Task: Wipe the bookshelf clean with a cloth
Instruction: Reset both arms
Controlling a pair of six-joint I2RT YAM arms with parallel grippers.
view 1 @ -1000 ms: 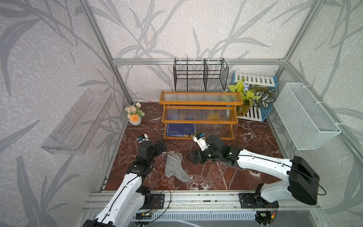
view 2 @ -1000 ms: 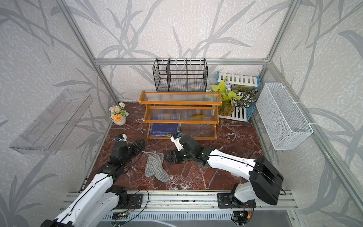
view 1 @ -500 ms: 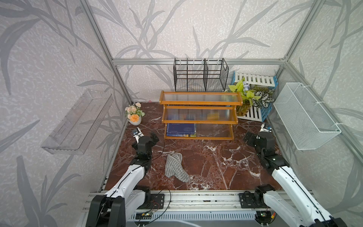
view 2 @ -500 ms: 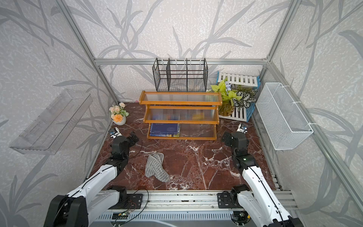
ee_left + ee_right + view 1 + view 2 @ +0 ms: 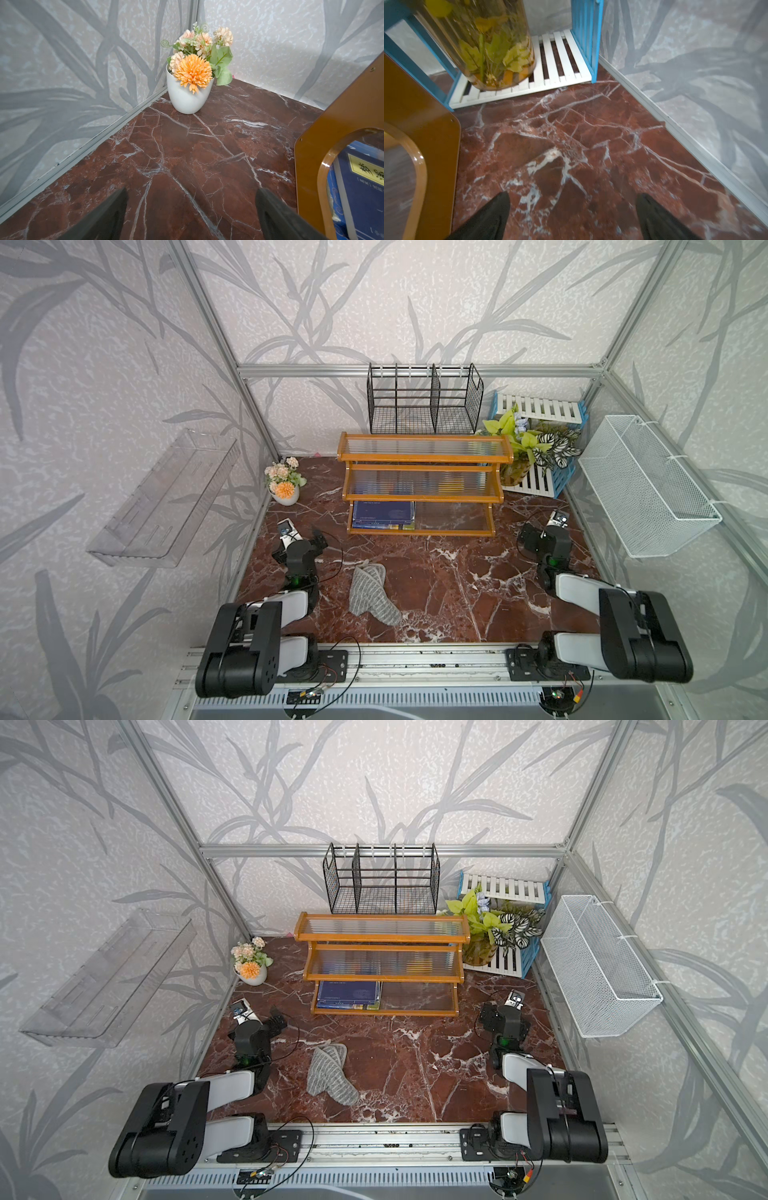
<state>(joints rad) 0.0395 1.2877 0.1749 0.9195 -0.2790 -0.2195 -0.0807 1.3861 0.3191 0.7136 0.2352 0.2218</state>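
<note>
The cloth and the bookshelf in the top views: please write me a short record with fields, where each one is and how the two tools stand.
cloth: lies crumpled on the marble table, in front of the bookshelf, toward the robot's left, untouched
bookshelf: stands at the back middle, blue books on its lowest tier
left tool: open, empty, apart from the cloth
right tool: open, empty, near the bookshelf's right end
</note>
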